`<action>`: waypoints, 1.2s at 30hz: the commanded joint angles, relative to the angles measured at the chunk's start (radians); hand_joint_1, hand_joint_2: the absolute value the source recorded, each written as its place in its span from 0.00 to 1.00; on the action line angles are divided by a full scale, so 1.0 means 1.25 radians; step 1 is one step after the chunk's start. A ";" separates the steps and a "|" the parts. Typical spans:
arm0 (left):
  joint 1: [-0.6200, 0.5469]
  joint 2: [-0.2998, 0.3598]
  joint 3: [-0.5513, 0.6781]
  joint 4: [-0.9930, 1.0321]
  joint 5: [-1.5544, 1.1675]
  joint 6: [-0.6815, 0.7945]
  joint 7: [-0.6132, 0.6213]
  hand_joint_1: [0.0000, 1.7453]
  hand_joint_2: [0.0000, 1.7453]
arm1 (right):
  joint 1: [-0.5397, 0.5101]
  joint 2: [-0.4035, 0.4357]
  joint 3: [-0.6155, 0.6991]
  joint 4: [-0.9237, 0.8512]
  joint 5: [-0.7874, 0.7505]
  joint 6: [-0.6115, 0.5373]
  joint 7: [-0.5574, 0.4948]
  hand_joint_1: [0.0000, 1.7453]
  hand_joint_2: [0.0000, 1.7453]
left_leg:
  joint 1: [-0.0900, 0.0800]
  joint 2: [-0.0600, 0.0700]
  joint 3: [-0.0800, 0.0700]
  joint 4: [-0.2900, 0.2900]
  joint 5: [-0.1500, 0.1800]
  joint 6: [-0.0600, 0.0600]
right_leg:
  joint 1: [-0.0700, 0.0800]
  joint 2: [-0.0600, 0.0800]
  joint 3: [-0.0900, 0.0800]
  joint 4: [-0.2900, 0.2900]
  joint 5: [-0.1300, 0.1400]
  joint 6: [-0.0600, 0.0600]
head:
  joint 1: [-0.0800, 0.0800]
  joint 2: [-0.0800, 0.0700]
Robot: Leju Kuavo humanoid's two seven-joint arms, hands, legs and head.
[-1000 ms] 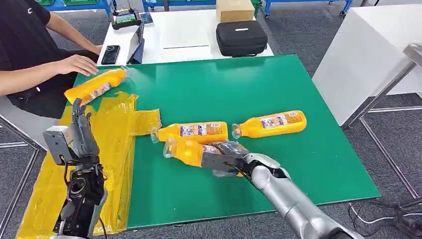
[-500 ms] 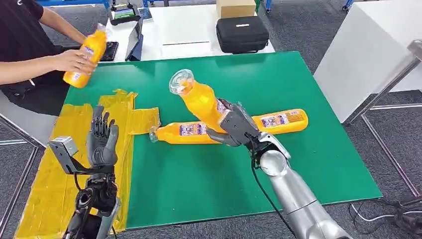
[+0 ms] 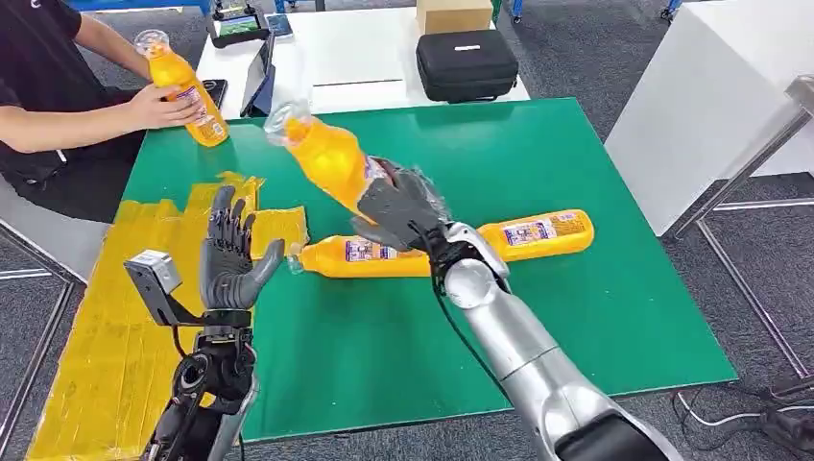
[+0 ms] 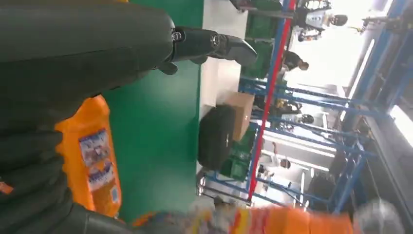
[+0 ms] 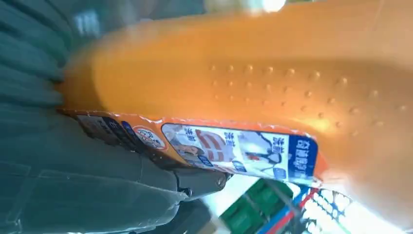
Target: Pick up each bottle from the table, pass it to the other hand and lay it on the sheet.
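My right hand [image 3: 398,206] grips an orange bottle [image 3: 324,154] by its lower body, lifted above the green table and tilted with its cap toward the far left; up close the same bottle [image 5: 253,92] sits against the right hand [image 5: 87,165]. My left hand [image 3: 233,257] is raised over the yellow sheet [image 3: 115,327], fingers spread and palm facing the bottle, holding nothing. In the left wrist view the left hand [image 4: 83,63] is spread with a lying bottle [image 4: 92,168] beyond it. Two more orange bottles [image 3: 370,255] [image 3: 538,233] lie on the table.
A person seated at the far left holds another orange bottle [image 3: 184,88] upright at the table corner. The green table [image 3: 614,317] ends at the right beside a white counter [image 3: 710,96]. A black case [image 3: 466,65] and a cardboard box [image 3: 451,13] sit behind.
My right hand has carried the bottle up and to the left, toward my left hand, which has stayed about as high. The person has stood their bottle upright.
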 commanded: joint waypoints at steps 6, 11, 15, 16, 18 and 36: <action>-0.056 -0.010 -0.075 0.016 0.035 -0.017 0.012 0.00 1.00 | -0.106 0.089 0.201 0.230 0.043 -0.016 0.064 1.00 1.00 | 0.000 0.001 0.002 0.001 -0.002 -0.001 | 0.000 -0.001 0.002 0.001 -0.002 0.000 | 0.000 0.000; -0.073 -0.021 -0.088 0.006 0.049 -0.020 0.022 0.00 1.00 | -0.082 0.089 0.334 0.221 0.022 -0.052 0.101 1.00 1.00 | 0.000 0.001 0.002 0.001 -0.002 -0.001 | 0.000 -0.001 0.002 0.000 -0.002 0.000 | 0.001 0.000; -0.087 -0.033 -0.087 0.009 0.080 -0.023 0.046 0.00 1.00 | -0.072 0.089 0.479 0.202 0.051 -0.082 0.143 1.00 1.00 | 0.000 0.001 0.002 0.000 -0.002 -0.001 | 0.000 -0.001 0.002 0.000 -0.002 0.000 | 0.000 0.000; -0.089 -0.038 -0.083 0.011 0.105 -0.034 0.060 0.00 1.00 | -0.064 0.089 0.526 0.184 0.060 -0.088 0.156 1.00 1.00 | 0.000 0.000 0.001 0.000 -0.001 -0.001 | 0.000 -0.001 0.001 0.000 -0.002 0.000 | 0.000 0.000; -0.091 -0.040 -0.081 0.014 0.123 -0.041 0.069 0.00 1.00 | -0.055 0.089 0.591 0.160 0.063 -0.089 0.175 1.00 1.00 | 0.000 0.001 0.001 0.000 -0.002 -0.001 | 0.000 -0.001 0.001 0.000 -0.002 0.000 | 0.000 0.000; -0.129 -0.053 -0.077 0.063 0.117 -0.012 0.067 0.95 1.00 | -0.037 0.089 0.648 0.159 0.048 -0.076 0.212 1.00 1.00 | 0.001 -0.002 0.001 0.000 -0.001 -0.001 | 0.001 -0.005 0.002 0.000 -0.003 0.000 | 0.000 0.000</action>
